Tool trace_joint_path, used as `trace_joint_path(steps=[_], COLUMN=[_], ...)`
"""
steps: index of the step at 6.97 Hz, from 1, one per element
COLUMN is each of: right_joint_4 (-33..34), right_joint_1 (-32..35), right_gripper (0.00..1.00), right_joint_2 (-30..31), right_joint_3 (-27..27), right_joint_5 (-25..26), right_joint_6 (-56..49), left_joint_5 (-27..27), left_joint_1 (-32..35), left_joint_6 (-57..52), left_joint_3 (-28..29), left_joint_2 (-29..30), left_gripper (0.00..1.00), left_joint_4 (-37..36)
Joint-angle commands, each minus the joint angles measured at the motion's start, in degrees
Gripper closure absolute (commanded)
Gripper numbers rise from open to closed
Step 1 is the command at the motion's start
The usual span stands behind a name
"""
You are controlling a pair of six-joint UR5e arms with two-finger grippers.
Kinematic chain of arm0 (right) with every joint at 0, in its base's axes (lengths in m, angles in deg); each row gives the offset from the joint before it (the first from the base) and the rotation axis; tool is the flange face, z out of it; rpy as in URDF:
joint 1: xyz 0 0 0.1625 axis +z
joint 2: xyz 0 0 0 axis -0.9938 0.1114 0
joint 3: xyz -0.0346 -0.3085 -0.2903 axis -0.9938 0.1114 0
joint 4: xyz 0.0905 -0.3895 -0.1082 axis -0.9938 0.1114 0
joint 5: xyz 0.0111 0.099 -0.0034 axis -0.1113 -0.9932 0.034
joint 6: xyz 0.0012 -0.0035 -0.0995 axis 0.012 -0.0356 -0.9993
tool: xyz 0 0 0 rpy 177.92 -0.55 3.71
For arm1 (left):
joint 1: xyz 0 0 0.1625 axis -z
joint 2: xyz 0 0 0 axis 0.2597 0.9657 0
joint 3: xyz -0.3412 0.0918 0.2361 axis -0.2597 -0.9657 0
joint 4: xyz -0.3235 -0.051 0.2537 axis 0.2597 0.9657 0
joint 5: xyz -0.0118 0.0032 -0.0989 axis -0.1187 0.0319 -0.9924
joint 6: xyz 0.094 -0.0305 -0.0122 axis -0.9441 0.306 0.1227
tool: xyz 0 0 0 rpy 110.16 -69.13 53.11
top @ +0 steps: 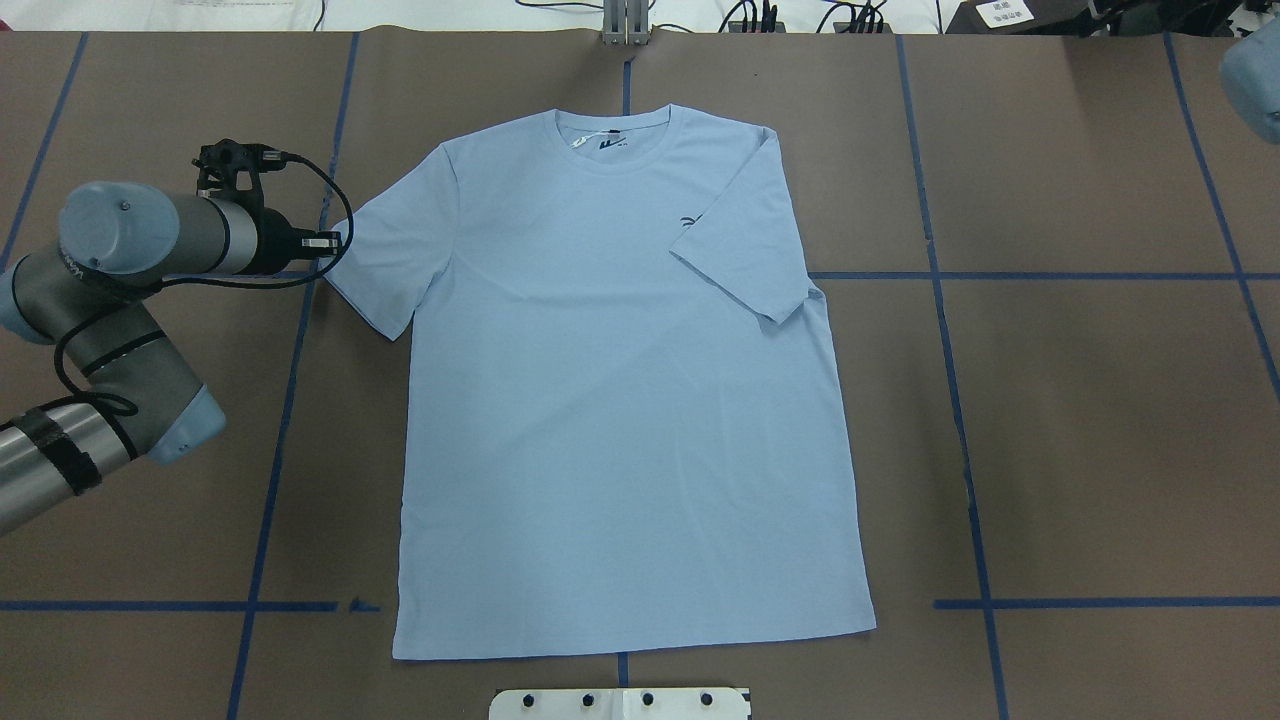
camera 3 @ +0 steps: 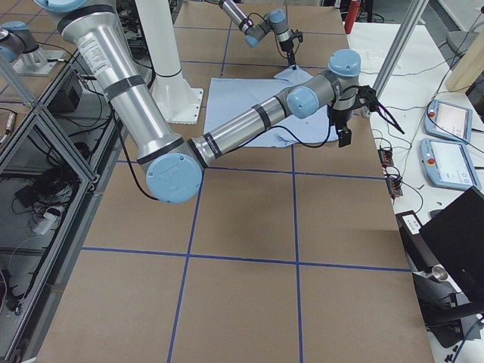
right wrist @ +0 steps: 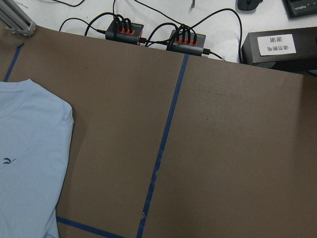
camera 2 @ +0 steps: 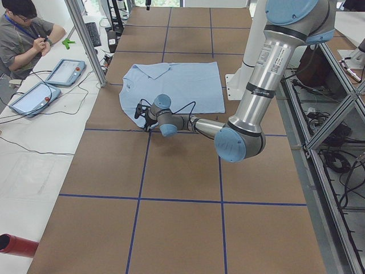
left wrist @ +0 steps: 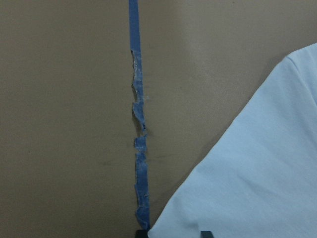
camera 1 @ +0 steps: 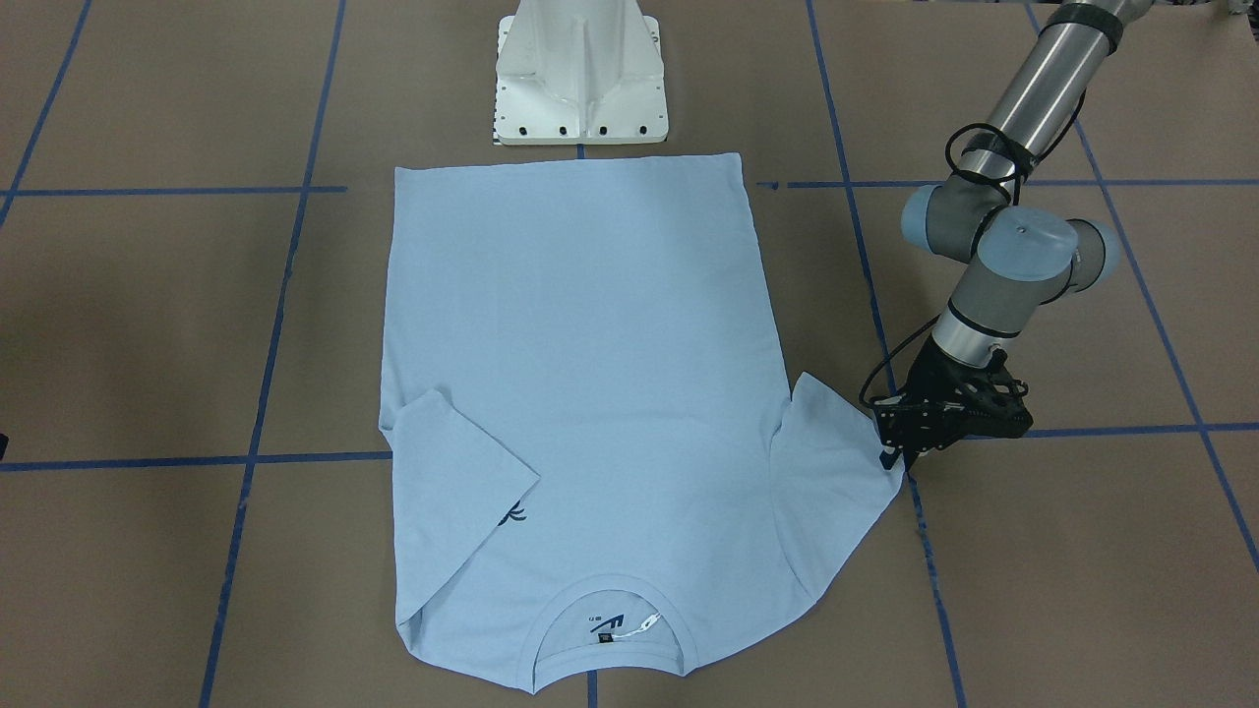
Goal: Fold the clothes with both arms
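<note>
The left jaws stand apart, low at the surface (top: 1050, 450), astride the nearest sleeve corner of the T-shirt (top: 620, 400). The shirt lies flat, its sleeve farthest from them folded inward. The right jaws hang beyond that side; they are wide apart.

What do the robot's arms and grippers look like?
The left arm and right arm are silver-grey tubes with light blue joint caps. Thin black cables loop beside the black two-finger left gripper. The right arm bears a white printed label; the right gripper is black too.
</note>
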Motion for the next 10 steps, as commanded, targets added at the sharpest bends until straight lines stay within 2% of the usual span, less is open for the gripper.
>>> trace_joint_path(steps=[1, 2, 3, 5, 6, 8, 10], right_joint_4=[-0.12, -0.21, -0.3, -0.3, -0.38, -0.39, -0.39], right_joint_1=[0.0, 0.0, -0.09, -0.09, -0.09, -0.09, -0.26], right_gripper=[0.0, 0.0, 0.0, 0.0, 0.0, 0.0, 0.0], right_joint_2=[0.35, 0.53, 0.7, 0.79, 0.96, 1.14, 1.32], right_joint_3=[-0.12, -0.21, -0.21, -0.38, -0.47, -0.47, -0.47], right_joint_5=[0.05, 0.22, 0.22, 0.22, 0.22, 0.22, 0.22], right_joint_6=[0.12, 0.21, 0.3, 0.56, 0.65, 0.65, 0.65], left_joint_5=[0.2, 0.55, 0.98, 4.66, 4.77, 5.82, 6.44], left_joint_1=[0.03, 0.03, -0.58, -5.31, -6.03, -6.57, -6.57], left_joint_6=[0.24, 0.68, 5.04, 11.21, 13.5, 14.13, 15.71], left_joint_3=[-0.99, -3.0, -5.37, -5.48, -5.22, -3.3, 2.5], left_joint_2=[1.19, 2.95, 5.57, 12.69, 15.07, 16.66, 20.53], left_gripper=[1.0, 1.0, 1.0, 1.0, 1.0, 1.0, 1.0], left_joint_4=[-0.37, -2.72, -9.44, -20.45, -23.45, -24.1, -23.84])
